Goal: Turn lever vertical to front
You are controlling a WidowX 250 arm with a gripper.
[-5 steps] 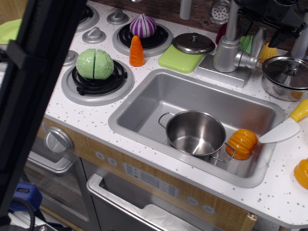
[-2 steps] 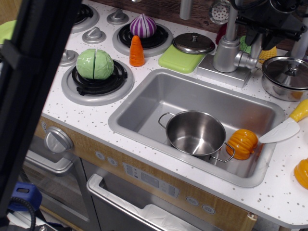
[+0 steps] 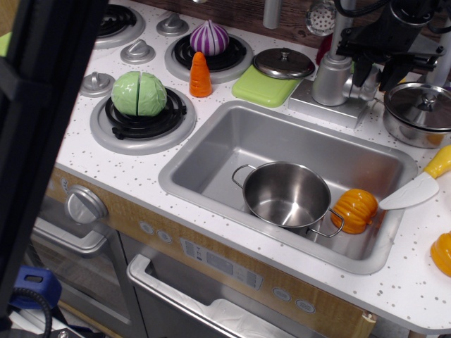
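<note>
We see gripper directly over lever, fingers apart, straddling it; grip contact unclear. Lever juts sideways from faucet body, long axis pointing upward. Sink in front; pot close beside, knife further forward

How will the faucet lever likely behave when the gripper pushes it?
The lever is short, shiny and rounded, so the gripper may slip off it. Joined to the thick faucet body, it will probably swivel stiffly, not bend.
</note>
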